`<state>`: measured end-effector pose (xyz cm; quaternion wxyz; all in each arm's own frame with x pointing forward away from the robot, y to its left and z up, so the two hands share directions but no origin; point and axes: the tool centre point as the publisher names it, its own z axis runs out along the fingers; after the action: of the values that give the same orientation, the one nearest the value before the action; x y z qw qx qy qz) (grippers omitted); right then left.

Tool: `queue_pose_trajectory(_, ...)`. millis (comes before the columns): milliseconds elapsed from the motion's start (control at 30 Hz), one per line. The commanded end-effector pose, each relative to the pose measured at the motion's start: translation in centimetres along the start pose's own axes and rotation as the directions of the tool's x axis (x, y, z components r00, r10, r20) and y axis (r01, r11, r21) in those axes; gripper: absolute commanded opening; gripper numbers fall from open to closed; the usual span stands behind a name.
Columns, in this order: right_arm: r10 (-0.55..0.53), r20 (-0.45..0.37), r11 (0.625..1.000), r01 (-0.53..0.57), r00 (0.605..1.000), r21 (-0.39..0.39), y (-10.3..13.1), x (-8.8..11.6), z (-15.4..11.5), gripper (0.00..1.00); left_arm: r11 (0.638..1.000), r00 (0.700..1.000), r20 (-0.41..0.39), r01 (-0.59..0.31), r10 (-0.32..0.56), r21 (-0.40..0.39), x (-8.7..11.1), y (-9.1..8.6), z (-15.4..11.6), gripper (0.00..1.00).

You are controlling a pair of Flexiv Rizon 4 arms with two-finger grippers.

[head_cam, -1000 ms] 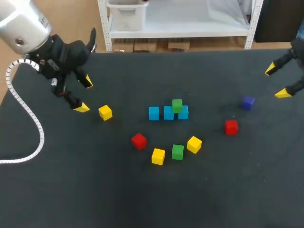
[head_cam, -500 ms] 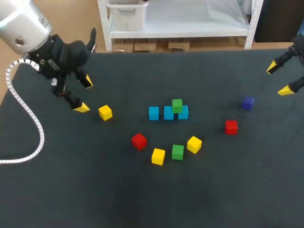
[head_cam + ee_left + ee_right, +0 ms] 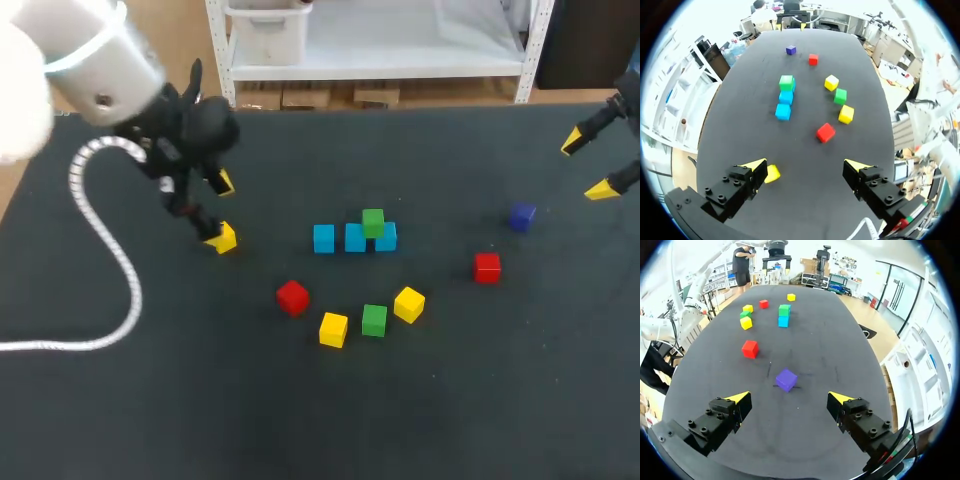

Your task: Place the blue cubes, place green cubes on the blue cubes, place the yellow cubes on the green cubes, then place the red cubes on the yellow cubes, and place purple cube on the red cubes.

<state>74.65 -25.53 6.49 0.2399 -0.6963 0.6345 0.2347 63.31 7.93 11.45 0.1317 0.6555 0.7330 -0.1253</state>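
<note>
At the table's left side: bringing the left gripper (image 3: 218, 210) in from the edge, over the last second, to the lone yellow cube (image 3: 222, 238); holding its fingers spread wide and gripping nothing, with that cube on the table well below the fingertips and not yet centred between the two. At the far right edge: keeping the right gripper (image 3: 587, 167) likewise spread and empty, barely shifting, well apart from the purple cube (image 3: 521, 216) ahead of it. At the middle: showing three blue cubes (image 3: 355, 238) in a row, carrying one green cube (image 3: 373, 222); leaving the second green cube (image 3: 374, 319), two more yellow cubes (image 3: 333, 329) and two red cubes (image 3: 292, 297) loose on the table (image 3: 200, 400). Probably heading past the outlying yellow towards the middle cubes; needing to come down before closing. Still lacking the second green on the blue row, so likely staging rather than stacking.
</note>
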Motion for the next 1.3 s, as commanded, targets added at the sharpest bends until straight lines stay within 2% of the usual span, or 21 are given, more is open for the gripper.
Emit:
queue_pose_trajectory(33,-0.001,0.002,1.0,0.001,1.0,0.001,0.0,0.0,0.0,1.0,0.999,1.0,-0.005,0.012,-0.012,-0.034,-2.1,-1.6,1.6,1.0)
queue_pose_trajectory(167,-0.001,0.002,1.0,0.001,1.0,0.001,0.0,0.0,0.0,1.0,0.999,1.0,0.016,-0.008,0.009,-0.041,-3.7,-2.8,2.6,1.0)
queue_pose_trajectory(567,-0.001,0.002,1.0,0.001,1.0,0.001,0.0,0.0,0.0,1.0,0.989,0.988,-0.051,-0.145,0.143,-0.027,-7.5,-5.1,4.7,1.0)
queue_pose_trajectory(733,-0.001,0.002,1.0,0.001,1.0,0.001,0.0,0.0,0.0,1.0,0.988,0.985,-0.077,-0.153,0.152,-0.006,-9.2,-6.1,5.9,1.0)
queue_pose_trajectory(967,-0.001,0.002,1.0,0.001,1.0,0.001,0.0,0.0,0.0,1.0,0.977,0.972,-0.098,-0.213,0.214,0.027,-11.4,-8.3,8.0,1.0)
queue_pose_trajectory(1133,-0.001,0.002,1.0,0.001,1.0,0.001,0.0,0.0,0.0,1.0,0.973,0.97,-0.079,-0.225,0.229,0.051,-12.1,-9.7,9.5,1.0)
queue_pose_trajectory(1300,-0.001,0.002,1.0,0.001,1.0,0.001,0.0,0.0,0.0,1.0,0.972,0.971,-0.065,-0.228,0.231,0.052,-12.0,-10.4,11.0,1.0)
